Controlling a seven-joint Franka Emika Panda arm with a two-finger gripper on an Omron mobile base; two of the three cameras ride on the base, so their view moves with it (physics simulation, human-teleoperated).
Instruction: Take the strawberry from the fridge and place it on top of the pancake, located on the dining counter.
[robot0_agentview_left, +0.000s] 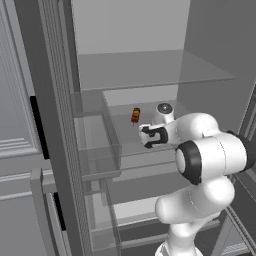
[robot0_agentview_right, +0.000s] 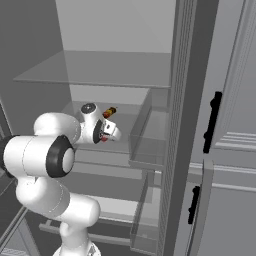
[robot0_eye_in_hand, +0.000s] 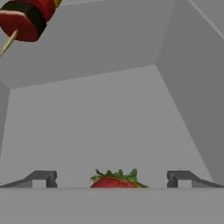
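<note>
The fridge (robot0_agentview_left: 130, 30) stands open, with a pale grey interior and glass shelves. My arm reaches onto its middle shelf. The strawberry (robot0_eye_in_hand: 116, 180), red with a green leafy top, lies on that shelf right between my two fingertips (robot0_eye_in_hand: 41, 177) in the hand view. My gripper (robot0_eye_in_hand: 113, 178) is open, with its jaws wide on either side of the fruit and apart from it. From the base views my gripper (robot0_agentview_left: 146, 136) (robot0_agentview_right: 107, 132) sits low over the shelf, and a bit of red, the strawberry (robot0_agentview_right: 103, 138), shows under it. The pancake and the dining counter are out of view.
A skewer of red, dark and yellow pieces (robot0_eye_in_hand: 26, 17) (robot0_agentview_left: 135, 115) (robot0_agentview_right: 110, 112) lies further back on the same shelf. A glass shelf (robot0_agentview_left: 150, 70) spans above my hand. Clear door bins (robot0_agentview_left: 95, 145) (robot0_agentview_right: 147, 135) flank the opening. Panelled cabinets with black handles (robot0_agentview_right: 212, 122) stand beside the fridge.
</note>
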